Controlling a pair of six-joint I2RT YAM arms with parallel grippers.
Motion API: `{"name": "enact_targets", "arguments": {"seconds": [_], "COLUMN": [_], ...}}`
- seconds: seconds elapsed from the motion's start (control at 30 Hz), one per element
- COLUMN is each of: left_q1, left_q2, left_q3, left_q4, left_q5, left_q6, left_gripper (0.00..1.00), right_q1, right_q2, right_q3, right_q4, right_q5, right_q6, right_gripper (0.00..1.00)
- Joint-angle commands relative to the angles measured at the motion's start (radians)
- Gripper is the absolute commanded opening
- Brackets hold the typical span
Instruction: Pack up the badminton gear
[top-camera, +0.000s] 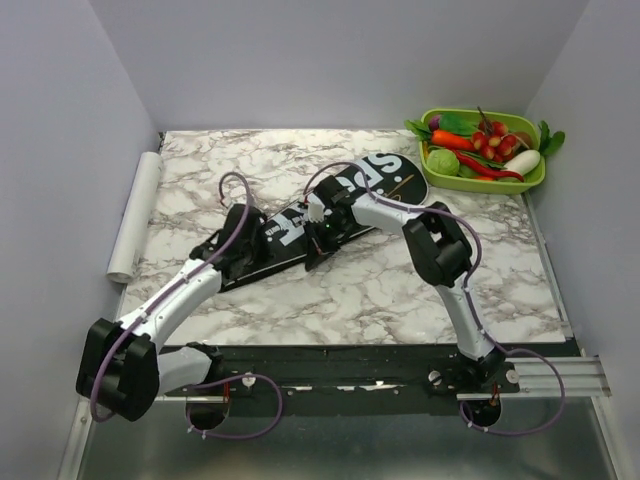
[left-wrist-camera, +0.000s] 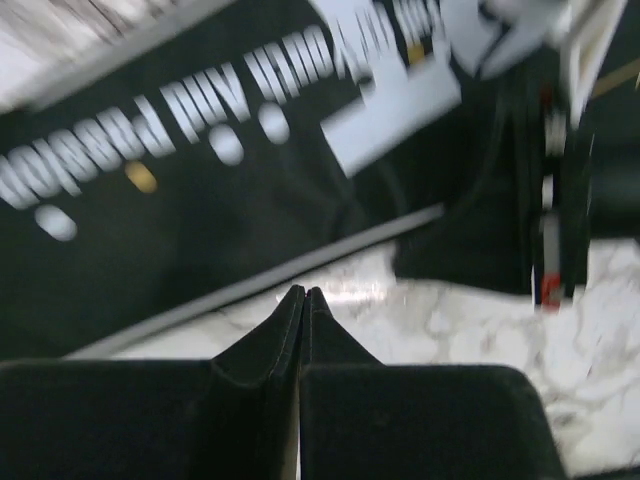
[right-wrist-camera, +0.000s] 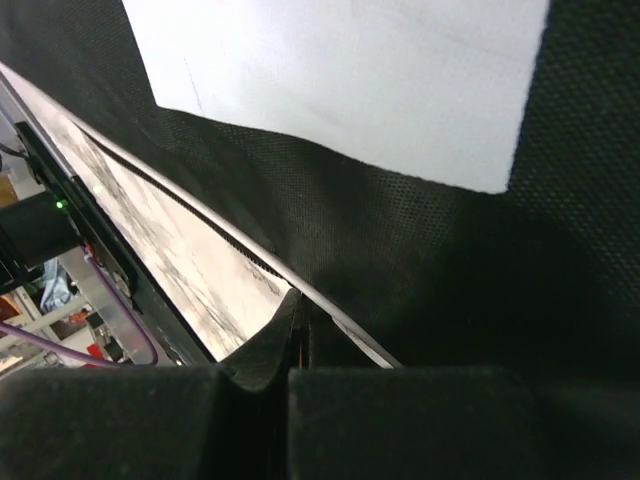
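Observation:
The long black cover (top-camera: 385, 175) with white lettering lies diagonally across the marble table. No racket shows in any view. My left gripper (top-camera: 250, 262) is shut and empty; in the left wrist view its tips (left-wrist-camera: 303, 295) hang over bare marble just beside the cover's (left-wrist-camera: 200, 220) grey-piped near edge. My right gripper (top-camera: 322, 240) is shut at the middle of the cover; in the right wrist view its tips (right-wrist-camera: 297, 300) press against the silvery edge piping of the cover (right-wrist-camera: 450, 270). I cannot tell whether anything thin is pinched there.
A green tray (top-camera: 480, 186) of toy vegetables stands at the back right corner. A white roll (top-camera: 135, 215) lies along the table's left edge. Grey walls close in three sides. A black rail (top-camera: 350, 365) runs along the near edge.

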Motion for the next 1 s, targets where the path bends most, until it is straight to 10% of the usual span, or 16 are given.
{"name": "enact_targets", "arguments": {"seconds": [0.0,0.5,0.97], "left_q1": [0.141,0.277,0.164], "left_q2": [0.051,0.494,0.343], "left_q3": [0.120,0.239,0.038], "left_q4": [-0.038,-0.001,0.036], "left_q5": [-0.056,-0.093,-0.057], "left_q6": [0.055,0.090,0.064], "left_gripper": [0.08,0.05,0.01], "right_q1": [0.008,0.023,0.043], "right_q2": [-0.081,-0.160,0.113], "right_q3": [-0.134,-0.208,0.298], "right_q4": [0.035,0.068,-0.137], "right_q5": [0.067,0.081,0.088], "right_q6": [0.001,0.013,0.018], "right_gripper": [0.01,0.01,0.01]}}
